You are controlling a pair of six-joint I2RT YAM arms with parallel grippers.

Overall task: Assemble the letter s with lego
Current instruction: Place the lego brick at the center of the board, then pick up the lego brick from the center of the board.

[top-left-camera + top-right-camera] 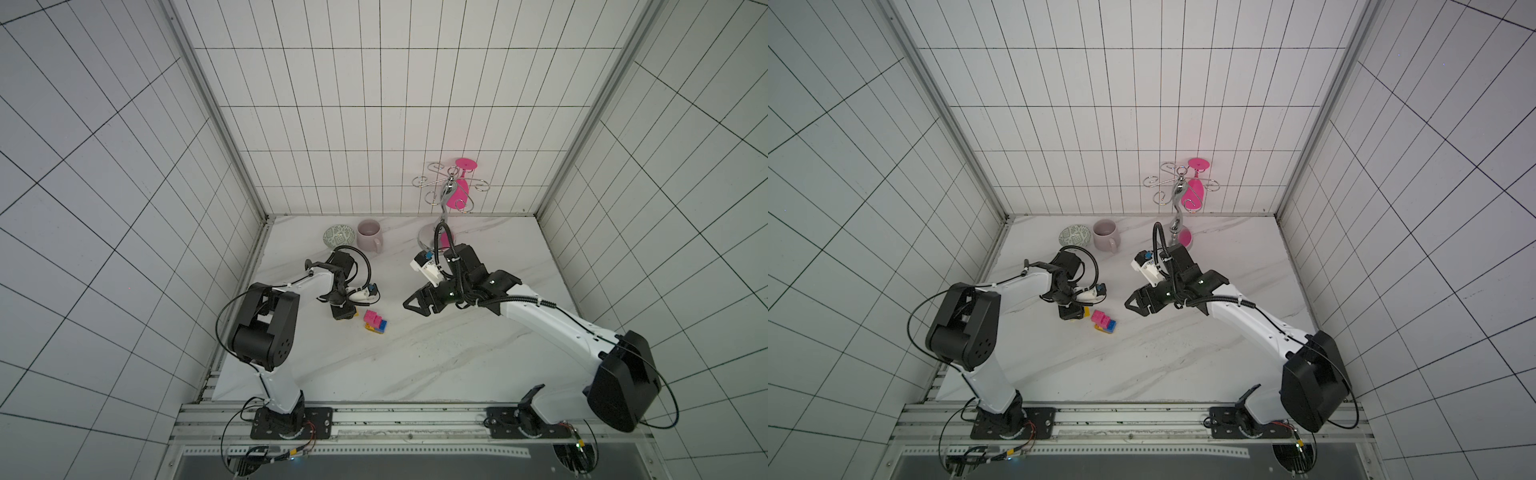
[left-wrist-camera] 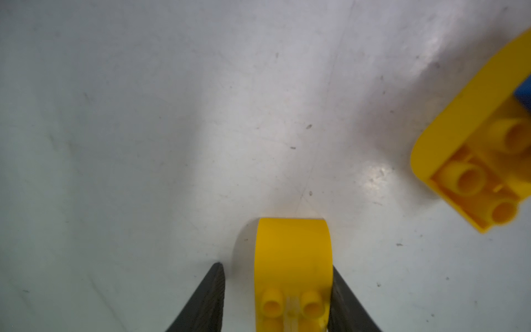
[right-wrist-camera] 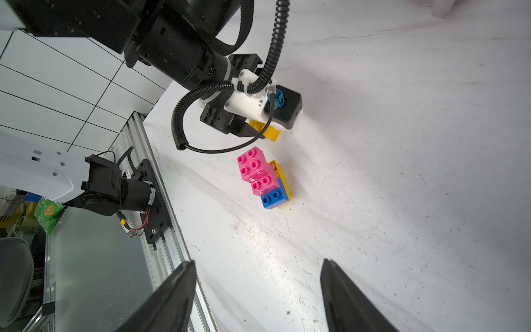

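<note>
The left gripper (image 2: 276, 267) stands parted around a loose yellow brick (image 2: 293, 250) lying on the table (image 1: 415, 357); one finger touches it and the other is clear. Just beside this gripper, towards the right arm, lies the four-brick block (image 1: 376, 325). Beyond the block, the right gripper (image 3: 258, 287) is spread wide and empty.

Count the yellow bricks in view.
2. One yellow brick lies between the parted jaws of the left gripper; the other yellow brick is joined to the pink bricks and blue brick. None seems hidden.
</note>
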